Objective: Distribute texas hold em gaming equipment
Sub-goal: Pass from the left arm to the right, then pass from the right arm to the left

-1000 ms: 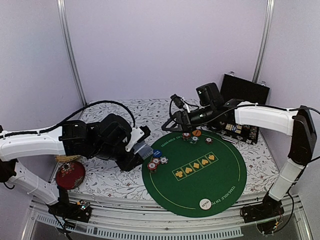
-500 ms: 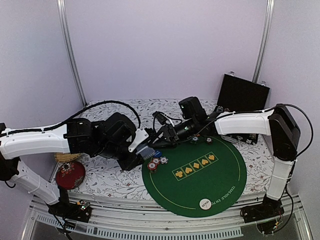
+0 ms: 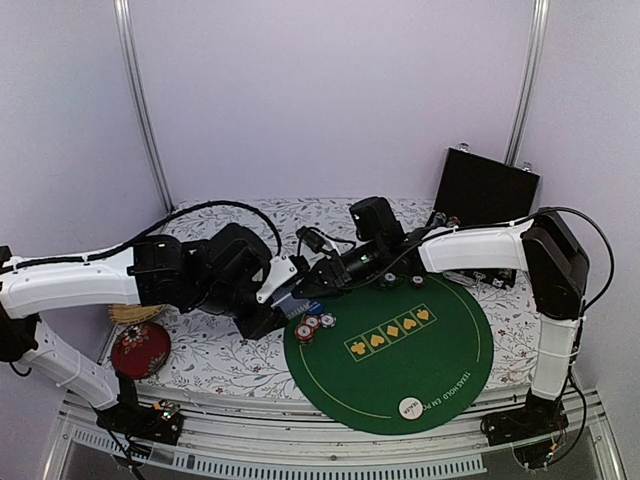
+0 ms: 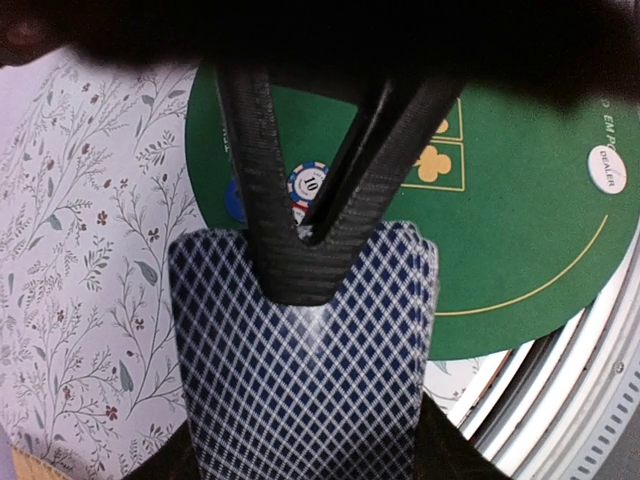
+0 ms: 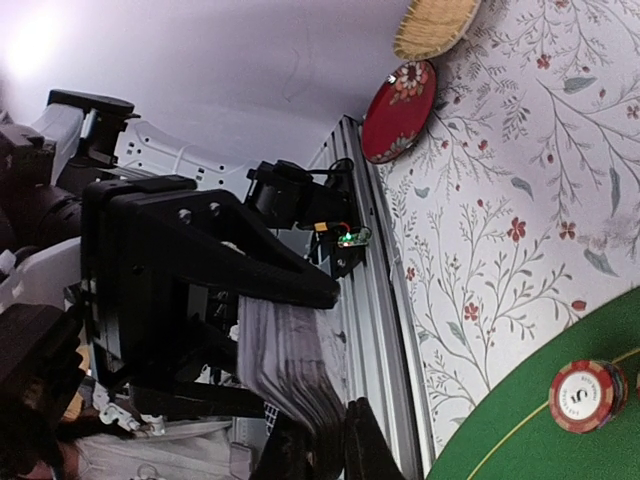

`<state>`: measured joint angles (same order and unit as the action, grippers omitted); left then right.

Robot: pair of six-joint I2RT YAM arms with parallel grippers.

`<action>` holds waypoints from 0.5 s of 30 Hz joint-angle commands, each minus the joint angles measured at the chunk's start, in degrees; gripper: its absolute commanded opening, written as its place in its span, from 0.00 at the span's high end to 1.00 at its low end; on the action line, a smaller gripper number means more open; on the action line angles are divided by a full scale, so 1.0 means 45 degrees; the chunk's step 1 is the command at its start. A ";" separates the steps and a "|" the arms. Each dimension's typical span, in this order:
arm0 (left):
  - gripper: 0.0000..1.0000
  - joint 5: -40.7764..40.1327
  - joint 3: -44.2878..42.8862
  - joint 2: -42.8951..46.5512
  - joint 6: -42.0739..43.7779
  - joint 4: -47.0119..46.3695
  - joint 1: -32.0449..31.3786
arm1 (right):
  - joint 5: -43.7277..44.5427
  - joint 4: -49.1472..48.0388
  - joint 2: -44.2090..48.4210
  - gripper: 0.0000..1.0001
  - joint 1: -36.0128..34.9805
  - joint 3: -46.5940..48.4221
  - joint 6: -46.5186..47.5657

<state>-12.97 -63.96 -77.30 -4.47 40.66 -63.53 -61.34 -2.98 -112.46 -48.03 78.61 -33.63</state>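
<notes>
- White floral cloth covers the desk point(image 3: 210, 355); the two arms meet over its left-centre.
- Green round felt mat point(image 3: 440, 370) lies on the right half, printed with card suits.
- Black case point(image 3: 487, 188) stands open at the far right corner.
- Red cushion point(image 3: 138, 350) sits at the left edge, with a woven basket point(image 3: 128, 315) just behind it.
- Left end effector point(image 3: 272, 306) — clamped on a deck of playing cards point(image 4: 305, 390), held above the mat's left edge, diamond-patterned backs facing its wrist camera.
- Right end effector point(image 4: 300, 280) — fingers drawn narrow, tips touching the deck's top edge; whether a card lies between them cannot be told.
- Poker chips point(image 3: 312, 324) cluster on the mat's left edge below the deck; further chips point(image 3: 417, 281) lie at its far edge.
- White dealer button point(image 3: 409, 407) rests at the mat's near edge.
</notes>
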 commanded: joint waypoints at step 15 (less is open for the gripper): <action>0.07 0.0399 0.1130 0.0353 0.1140 -0.1644 0.1009 | -0.0313 0.0041 0.0382 0.98 -0.0166 0.0314 0.0364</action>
<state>-11.53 -60.14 -76.09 -1.02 34.87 -60.29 -60.84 -3.03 -112.57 -48.12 78.74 -32.56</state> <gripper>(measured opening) 0.922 0.100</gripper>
